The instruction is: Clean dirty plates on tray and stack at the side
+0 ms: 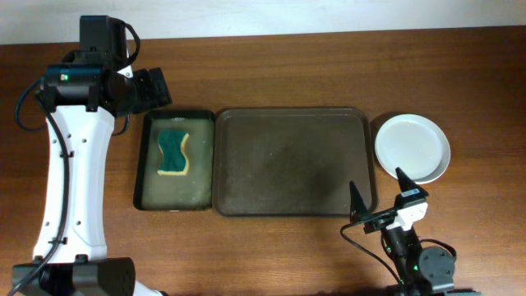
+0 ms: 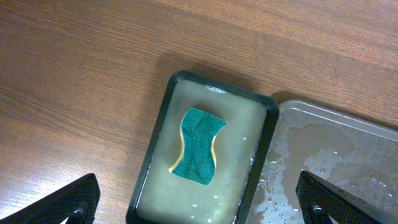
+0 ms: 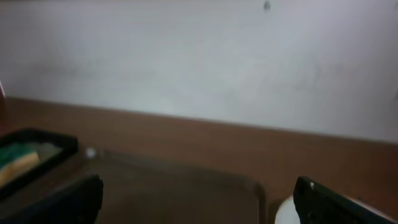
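Left gripper (image 2: pixel 196 193): jaws spread wide. Below and between them sits the black tray (image 2: pixel 155 155); its raised rim and the sponge (image 2: pixel 198 146) are the only obstructions. Outside the left jaw is open table (image 2: pixel 68 81).

Right gripper (image 1: pixel 376 181): jaws apart. Ahead of the left jaw, the brown tray (image 1: pixel 288 156) offers an open wet floor behind a raised rim. The stacked plates (image 1: pixel 412 148) stand ahead of the right jaw.

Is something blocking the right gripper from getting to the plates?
Nothing visible does. The plates sit right of the tray, and the open right gripper is just in front of them, with only bare table between.
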Tool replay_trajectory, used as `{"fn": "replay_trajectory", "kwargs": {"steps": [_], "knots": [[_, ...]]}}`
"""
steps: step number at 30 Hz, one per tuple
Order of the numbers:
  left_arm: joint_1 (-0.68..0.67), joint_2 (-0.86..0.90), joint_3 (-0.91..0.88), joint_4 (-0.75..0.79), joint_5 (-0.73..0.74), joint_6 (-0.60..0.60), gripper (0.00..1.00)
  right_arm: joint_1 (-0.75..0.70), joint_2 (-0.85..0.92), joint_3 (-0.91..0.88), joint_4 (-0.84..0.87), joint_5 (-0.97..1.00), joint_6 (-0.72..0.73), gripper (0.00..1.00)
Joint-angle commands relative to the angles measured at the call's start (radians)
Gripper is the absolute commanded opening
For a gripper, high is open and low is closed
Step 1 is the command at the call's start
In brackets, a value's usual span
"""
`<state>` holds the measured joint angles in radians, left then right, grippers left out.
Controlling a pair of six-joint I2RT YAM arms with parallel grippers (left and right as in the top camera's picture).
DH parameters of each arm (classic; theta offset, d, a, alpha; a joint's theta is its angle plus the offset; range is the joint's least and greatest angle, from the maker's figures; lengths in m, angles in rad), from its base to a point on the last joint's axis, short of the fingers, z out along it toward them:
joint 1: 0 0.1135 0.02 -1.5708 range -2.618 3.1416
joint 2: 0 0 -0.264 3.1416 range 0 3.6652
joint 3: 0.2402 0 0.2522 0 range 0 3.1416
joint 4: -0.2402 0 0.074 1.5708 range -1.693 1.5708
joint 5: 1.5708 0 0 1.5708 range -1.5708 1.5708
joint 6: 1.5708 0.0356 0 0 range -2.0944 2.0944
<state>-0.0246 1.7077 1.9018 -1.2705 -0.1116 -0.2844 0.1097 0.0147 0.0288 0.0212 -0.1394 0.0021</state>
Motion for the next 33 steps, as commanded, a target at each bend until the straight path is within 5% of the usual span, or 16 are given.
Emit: {"fn": "replay_trajectory", "kwargs": {"steps": [1,33], "knots": [[0.002,-0.002,0.001,0.002,0.0,-0.01,0.99,-0.006,-0.011,-0.023,-0.095,0.027,-0.006,0.99],[-0.002,-0.002,-0.001,0.002,0.0,-0.01,0.99,-0.006,-0.011,-0.023,-0.092,0.028,-0.024,0.99]]}}
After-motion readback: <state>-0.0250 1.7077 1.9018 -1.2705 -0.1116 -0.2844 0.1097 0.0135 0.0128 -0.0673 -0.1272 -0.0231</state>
